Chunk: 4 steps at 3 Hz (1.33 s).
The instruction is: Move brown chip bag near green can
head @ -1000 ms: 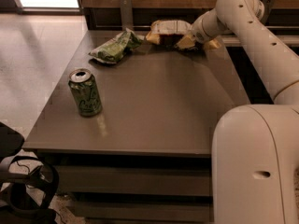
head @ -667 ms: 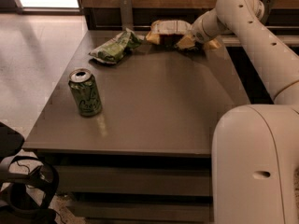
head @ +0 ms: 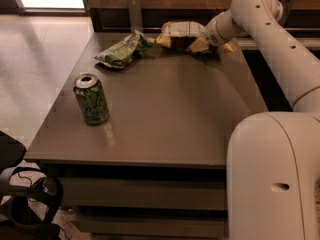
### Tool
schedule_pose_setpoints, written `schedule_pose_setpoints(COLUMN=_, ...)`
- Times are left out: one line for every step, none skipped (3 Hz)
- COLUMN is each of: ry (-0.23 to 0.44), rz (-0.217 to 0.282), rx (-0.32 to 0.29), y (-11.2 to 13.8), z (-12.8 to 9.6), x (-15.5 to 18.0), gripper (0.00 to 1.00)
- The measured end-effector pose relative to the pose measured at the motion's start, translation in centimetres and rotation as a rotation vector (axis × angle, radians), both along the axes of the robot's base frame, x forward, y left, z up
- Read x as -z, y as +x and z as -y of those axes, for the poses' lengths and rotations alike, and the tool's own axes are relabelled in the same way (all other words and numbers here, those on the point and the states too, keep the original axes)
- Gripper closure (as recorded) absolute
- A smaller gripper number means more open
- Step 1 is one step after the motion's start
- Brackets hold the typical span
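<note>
The brown chip bag (head: 179, 32) lies at the far edge of the table, white panel up, yellow ends showing. My gripper (head: 202, 43) is at the bag's right end, reaching in from the right; the arm hides how it meets the bag. The green can (head: 91, 99) stands upright near the table's left front, well apart from the bag.
A smaller green chip bag (head: 121, 51) lies at the far left of the grey table (head: 170, 114), just left of the brown bag. A wooden wall runs behind the table. My white arm and base (head: 272, 174) fill the right side. A dark chair (head: 20, 194) is at lower left.
</note>
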<state>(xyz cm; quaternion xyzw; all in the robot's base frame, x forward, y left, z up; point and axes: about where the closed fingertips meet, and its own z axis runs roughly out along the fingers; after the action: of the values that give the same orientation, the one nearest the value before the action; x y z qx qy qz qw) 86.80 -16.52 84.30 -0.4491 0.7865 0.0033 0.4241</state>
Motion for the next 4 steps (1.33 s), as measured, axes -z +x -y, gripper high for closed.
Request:
schedule_pose_setpoints(ry=0.0, rz=0.0, rx=0.0, y=0.0, z=0.0, x=0.0, gripper=1.0)
schedule_pose_setpoints(ry=0.0, rz=0.0, rx=0.0, y=0.0, z=0.0, x=-0.02, gripper=1.0)
schedule_pose_setpoints(ry=0.0, rz=0.0, rx=0.0, y=0.0, z=0.0, x=-0.02, gripper=1.0)
schedule_pose_setpoints(ry=0.0, rz=0.001, rx=0.0, y=0.0, z=0.0, x=-0.04, gripper=1.0)
